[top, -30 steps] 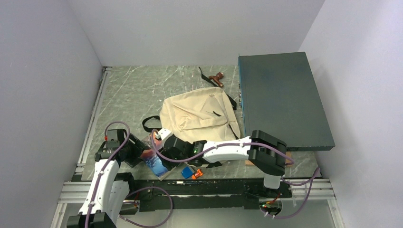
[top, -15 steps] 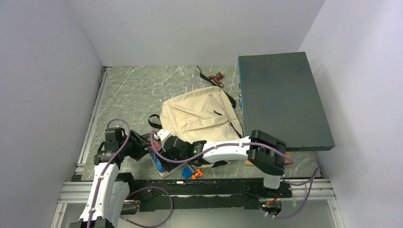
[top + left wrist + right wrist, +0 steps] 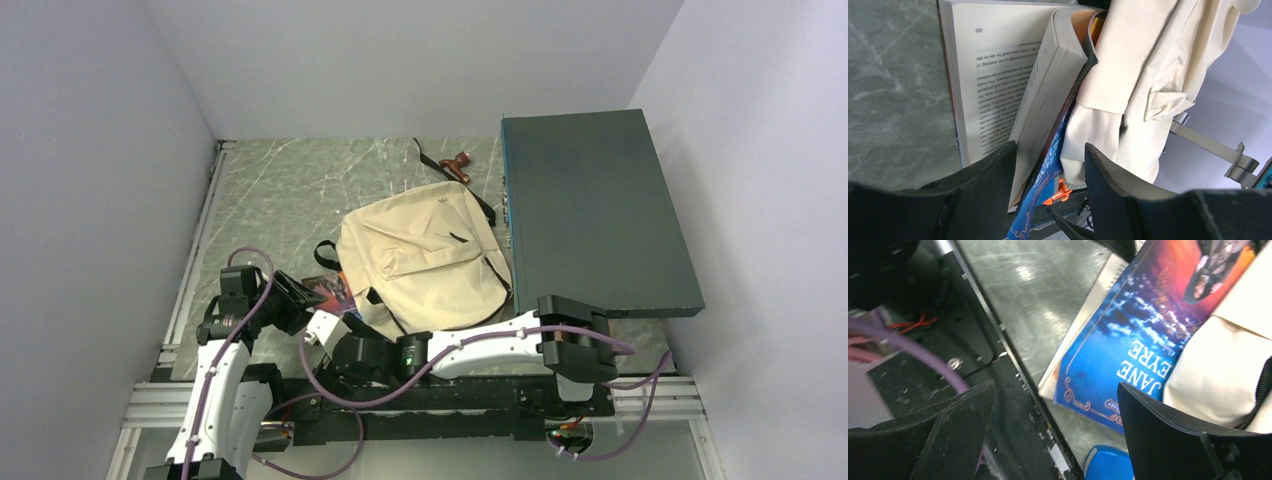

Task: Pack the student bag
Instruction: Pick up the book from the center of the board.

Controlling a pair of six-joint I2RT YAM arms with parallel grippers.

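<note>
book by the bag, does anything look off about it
Yes. The book is splayed open instead of shut. Its pages are fanned apart and its blue cover hangs loose below them. It is pressed edge-on against the fabric of the cream bag, so pages could crease if it is pushed further.

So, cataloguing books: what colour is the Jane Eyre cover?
Book cover: mostly blue; best in right wrist view.

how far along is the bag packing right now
Nothing looks fully packed yet. In hand: the book lies fanned open against the bag, its blue cover tucked partly under the cream fabric, with the left end effector straddling its edge; the right end effector hangs open beside it. Left: getting the book inside, perhaps the small blue item too, and zipping up.
</note>
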